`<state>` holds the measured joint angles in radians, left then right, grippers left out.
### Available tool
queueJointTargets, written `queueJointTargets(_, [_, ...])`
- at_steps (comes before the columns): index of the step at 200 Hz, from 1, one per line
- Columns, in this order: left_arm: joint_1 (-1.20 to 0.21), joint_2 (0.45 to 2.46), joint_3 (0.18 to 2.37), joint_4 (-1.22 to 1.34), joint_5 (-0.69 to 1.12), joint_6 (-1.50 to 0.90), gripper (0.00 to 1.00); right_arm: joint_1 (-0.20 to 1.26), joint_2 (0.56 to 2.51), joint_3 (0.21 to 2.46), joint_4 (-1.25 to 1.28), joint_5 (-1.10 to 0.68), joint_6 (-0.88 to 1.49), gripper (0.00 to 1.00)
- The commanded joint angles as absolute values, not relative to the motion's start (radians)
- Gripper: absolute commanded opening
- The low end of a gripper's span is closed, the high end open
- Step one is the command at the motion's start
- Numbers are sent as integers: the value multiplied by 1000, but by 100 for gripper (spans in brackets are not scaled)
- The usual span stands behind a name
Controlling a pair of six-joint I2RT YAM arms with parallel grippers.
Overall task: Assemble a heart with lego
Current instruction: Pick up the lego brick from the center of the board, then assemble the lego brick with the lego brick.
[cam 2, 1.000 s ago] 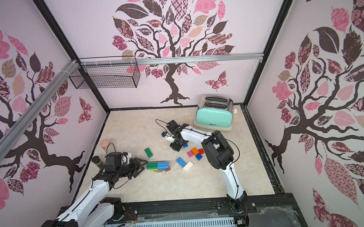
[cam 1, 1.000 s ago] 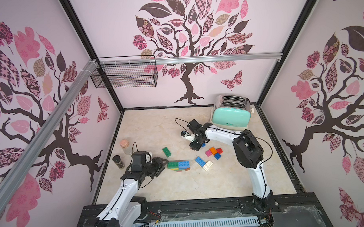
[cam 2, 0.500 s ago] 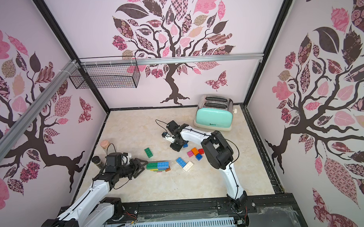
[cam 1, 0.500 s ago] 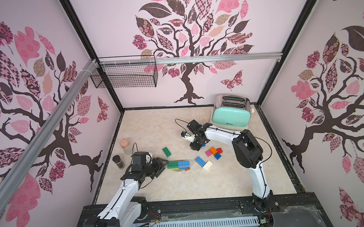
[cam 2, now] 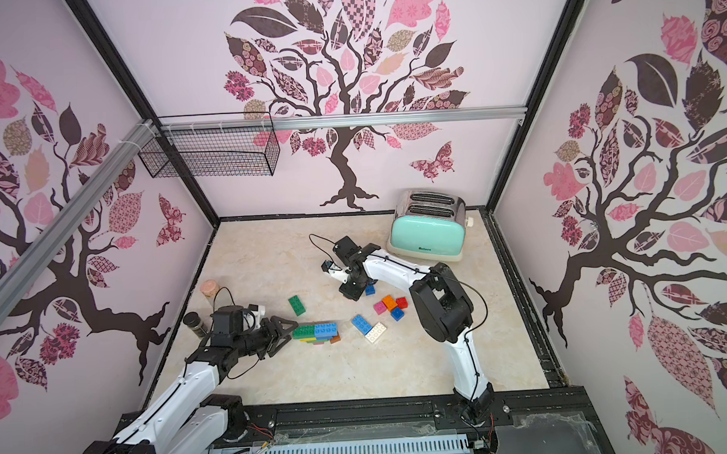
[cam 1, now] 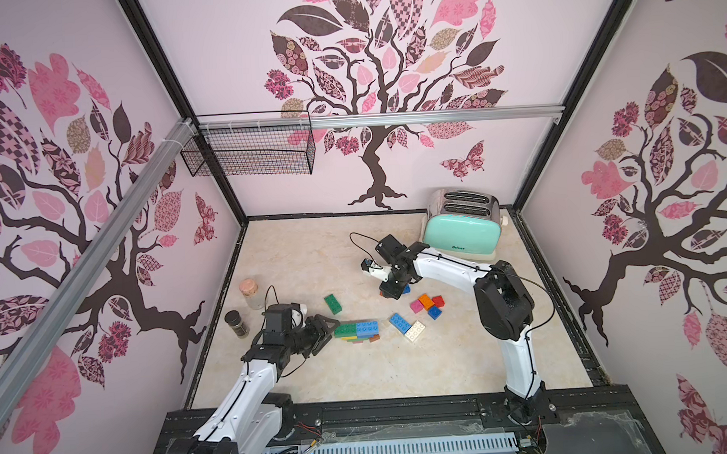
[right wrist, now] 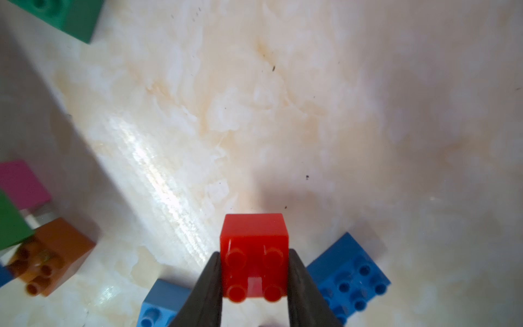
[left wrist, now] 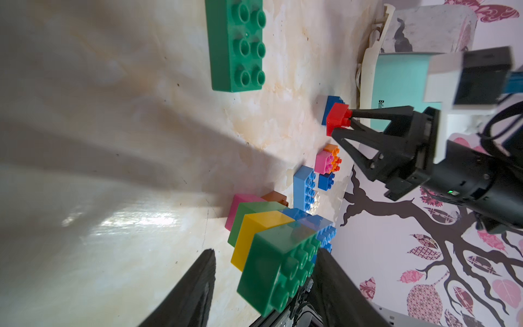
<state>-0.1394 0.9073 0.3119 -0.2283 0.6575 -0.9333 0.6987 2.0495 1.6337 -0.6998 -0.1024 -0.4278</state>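
Observation:
A stacked lego assembly [cam 1: 356,329], green and blue on top with yellow, pink and brown beneath, lies mid-floor. My left gripper [cam 1: 327,327] stands open astride its green end [left wrist: 277,271]: one finger [left wrist: 328,271] is against the studs and the other finger [left wrist: 198,286] is apart. My right gripper [right wrist: 254,271] is shut on a small red brick [right wrist: 254,240], seen from the left wrist as the red brick [left wrist: 336,120], beside a blue brick [cam 1: 405,289]. Loose lego: a green oblong [cam 1: 333,302], a blue oblong [cam 1: 399,322], white [cam 1: 414,331], pink [cam 1: 417,305], orange [cam 1: 427,301], red [cam 1: 438,301].
A mint toaster [cam 1: 462,233] stands at the back right, close behind the right arm. A cork-topped jar [cam 1: 249,292] and a dark shaker [cam 1: 236,322] stand by the left wall. A wire basket [cam 1: 251,151] hangs high on the back wall.
The right jaws have closed on the red brick. The left jaws have widened slightly around the assembly. The right arm has shifted slightly and its gripper has risen a little; the left arm has hardly moved.

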Motion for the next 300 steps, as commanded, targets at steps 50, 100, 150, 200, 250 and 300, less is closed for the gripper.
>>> queueJointTargets(50, [-255, 994, 319, -132, 660, -896, 60, 797, 1918, 1621, -762, -136, -492, 30])
queueJointTargets(100, [-264, 1024, 322, -86, 663, -905, 60, 875, 1923, 1617, -804, -176, -529, 30])
queueJointTargets(150, [-266, 997, 301, -94, 668, -904, 60, 901, 1932, 1624, -839, -211, -561, 30])
queueJointTargets(200, [-266, 963, 308, -135, 652, -899, 61, 910, 1924, 1616, -836, -269, -648, 31])
queueJointTargets(250, [-266, 939, 299, -177, 602, -908, 62, 917, 1941, 1631, -834, -309, -695, 31])
queueJointTargets(300, [-266, 944, 296, -165, 607, -910, 62, 923, 1954, 1643, -857, -314, -729, 31])
